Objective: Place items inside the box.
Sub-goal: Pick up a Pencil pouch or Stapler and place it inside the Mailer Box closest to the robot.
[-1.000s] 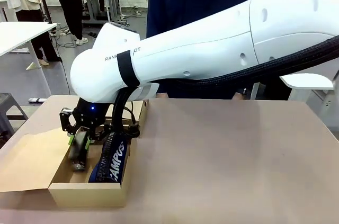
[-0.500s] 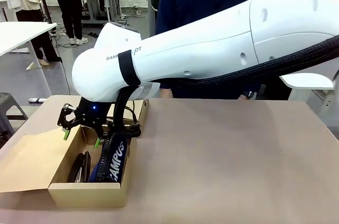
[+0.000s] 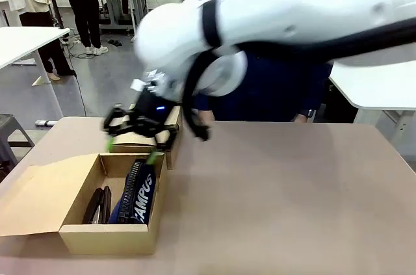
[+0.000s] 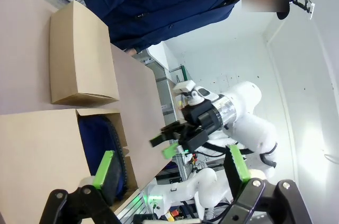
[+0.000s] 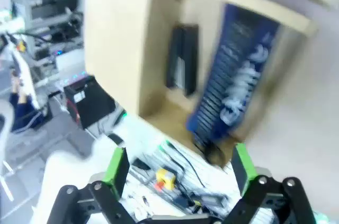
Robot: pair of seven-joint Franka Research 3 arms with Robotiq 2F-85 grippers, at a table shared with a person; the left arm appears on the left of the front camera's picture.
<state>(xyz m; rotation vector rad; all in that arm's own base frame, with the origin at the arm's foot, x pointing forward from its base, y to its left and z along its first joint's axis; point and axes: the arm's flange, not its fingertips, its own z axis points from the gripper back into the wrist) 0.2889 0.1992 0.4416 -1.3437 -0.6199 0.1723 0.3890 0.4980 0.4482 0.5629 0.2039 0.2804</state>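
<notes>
White "CAMPUS" lettering is showing on the navy zip pouch (image 3: 138,197) lying in the box (image 3: 107,238) beside the black stapler (image 3: 97,205); right gripper (image 3: 132,151) and left gripper (image 4: 170,167) are both standing spread, empty.

White "CAMPUS" lettering can be read along the navy zip pouch (image 3: 138,198).

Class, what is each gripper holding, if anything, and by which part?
Nothing. The right gripper and left gripper both stand open and empty; the black stapler lies in the box.
</notes>
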